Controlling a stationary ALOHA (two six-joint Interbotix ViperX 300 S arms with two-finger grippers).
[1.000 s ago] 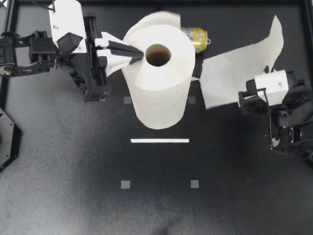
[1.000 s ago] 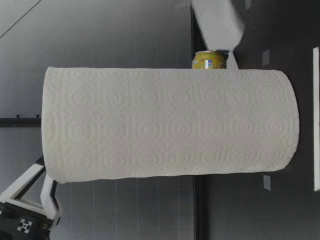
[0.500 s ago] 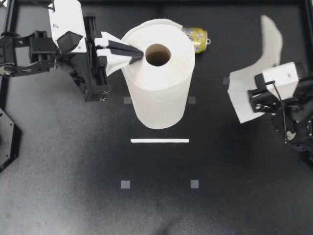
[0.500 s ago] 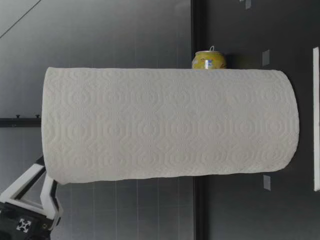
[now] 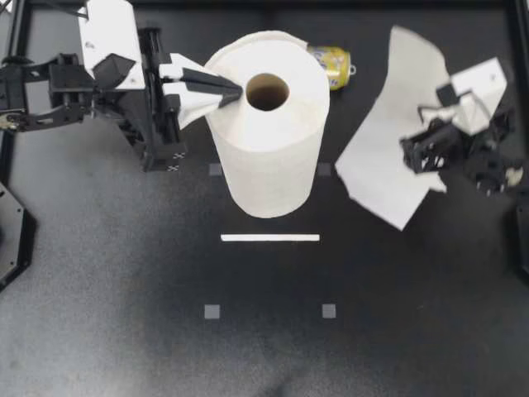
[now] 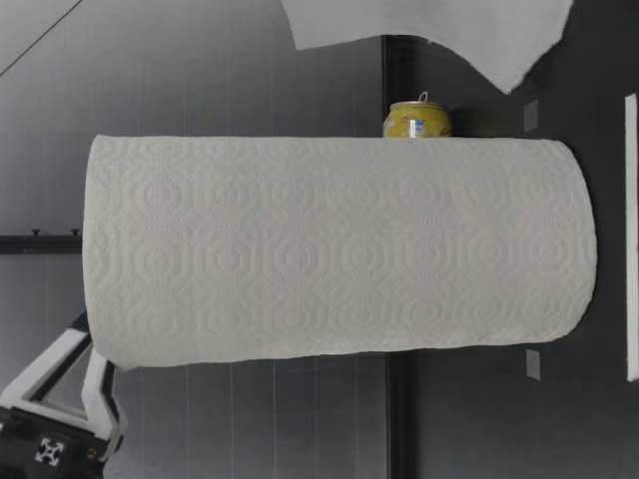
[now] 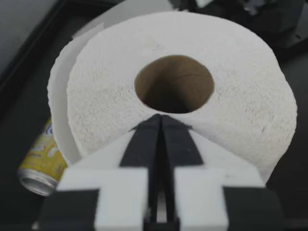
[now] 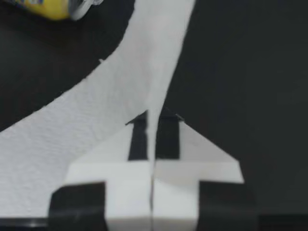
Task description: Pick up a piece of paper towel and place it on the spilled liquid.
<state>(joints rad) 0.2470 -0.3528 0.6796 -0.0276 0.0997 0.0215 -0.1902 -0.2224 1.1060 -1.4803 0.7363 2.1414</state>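
Observation:
The paper towel roll [image 5: 264,141] stands upright mid-table. My left gripper [image 5: 235,91] is shut, its tips resting on the roll's top beside the cardboard core [image 7: 174,84]. My right gripper [image 5: 416,157] is off to the right and is shut on a torn-off sheet [image 5: 378,157], which hangs spread out and apart from the roll. In the right wrist view the sheet [image 8: 96,125] runs out from between the closed fingers [image 8: 139,137]. A yellow can [image 5: 331,64] lies on its side behind the roll. I can make out no liquid on the dark table.
A white strip [image 5: 269,238] lies in front of the roll, with small grey squares [image 5: 212,312] marked around it. In the low view the sheet [image 6: 429,30] hangs above the can [image 6: 417,120]. The table's raised black rim [image 5: 397,4] runs along the back.
The sheet has come free of the roll. My right gripper carried it to the right, then turned, and the sheet now hangs wider. My left gripper has stayed on the roll.

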